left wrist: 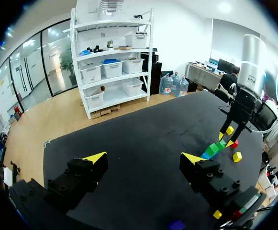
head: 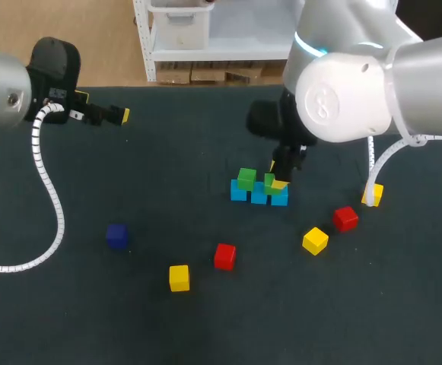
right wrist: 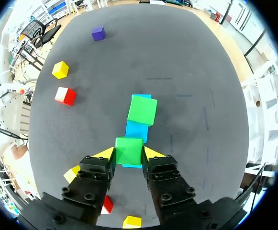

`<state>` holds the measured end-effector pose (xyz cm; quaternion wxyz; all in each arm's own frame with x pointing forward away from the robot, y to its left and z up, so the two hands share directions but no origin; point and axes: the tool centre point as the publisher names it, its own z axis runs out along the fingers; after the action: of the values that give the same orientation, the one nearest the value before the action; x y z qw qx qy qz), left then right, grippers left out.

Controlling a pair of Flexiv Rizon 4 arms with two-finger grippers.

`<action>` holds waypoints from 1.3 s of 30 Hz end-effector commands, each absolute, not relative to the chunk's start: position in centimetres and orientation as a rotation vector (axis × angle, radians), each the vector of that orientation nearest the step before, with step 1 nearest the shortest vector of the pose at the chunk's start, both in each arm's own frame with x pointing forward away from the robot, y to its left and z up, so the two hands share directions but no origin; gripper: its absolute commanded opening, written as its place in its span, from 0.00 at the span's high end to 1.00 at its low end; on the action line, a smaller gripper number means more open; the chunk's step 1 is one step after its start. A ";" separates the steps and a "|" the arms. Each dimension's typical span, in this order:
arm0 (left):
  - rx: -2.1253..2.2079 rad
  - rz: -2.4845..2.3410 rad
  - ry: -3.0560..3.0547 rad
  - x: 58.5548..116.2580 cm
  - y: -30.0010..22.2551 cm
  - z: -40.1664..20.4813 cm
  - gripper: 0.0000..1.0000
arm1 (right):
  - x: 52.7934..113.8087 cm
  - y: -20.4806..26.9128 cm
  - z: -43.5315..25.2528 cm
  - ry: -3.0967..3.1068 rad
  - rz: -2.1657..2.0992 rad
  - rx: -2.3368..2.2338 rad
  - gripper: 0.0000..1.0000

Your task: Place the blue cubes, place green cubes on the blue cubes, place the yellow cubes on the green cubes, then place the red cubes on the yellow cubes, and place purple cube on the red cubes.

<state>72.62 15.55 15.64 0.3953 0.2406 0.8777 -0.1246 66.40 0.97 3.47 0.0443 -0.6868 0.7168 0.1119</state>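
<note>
Three blue cubes [head: 259, 195] lie in a row near the table's middle. One green cube [head: 246, 179] sits on the row's left end. My right gripper [head: 276, 181] is shut on a second green cube [head: 270, 185] over the row's right part. In the right wrist view this green cube [right wrist: 128, 150] sits between the yellow fingertips [right wrist: 105, 153], with blue cubes [right wrist: 138, 130] under and ahead of it. Whether it rests on them I cannot tell. My left gripper [head: 122, 115] hangs open and empty at the far left, its fingers [left wrist: 94, 158] wide apart.
A purple cube [head: 116, 235] lies at the front left. Red cubes [head: 224, 256] [head: 345, 218] and yellow cubes [head: 179, 277] [head: 315, 240] [head: 373, 195] are scattered in front of and to the right of the blue row.
</note>
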 end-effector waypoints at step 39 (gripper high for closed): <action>0.618 -0.329 2.220 72.7 15.8 15.6 0.00 | 66.8 1.1 3.1 2.190 0.319 -2.084 0.65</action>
<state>72.62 15.55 15.64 0.3953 0.2406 0.8777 -0.1246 66.84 1.06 3.27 0.0504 -0.6847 0.7194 0.1056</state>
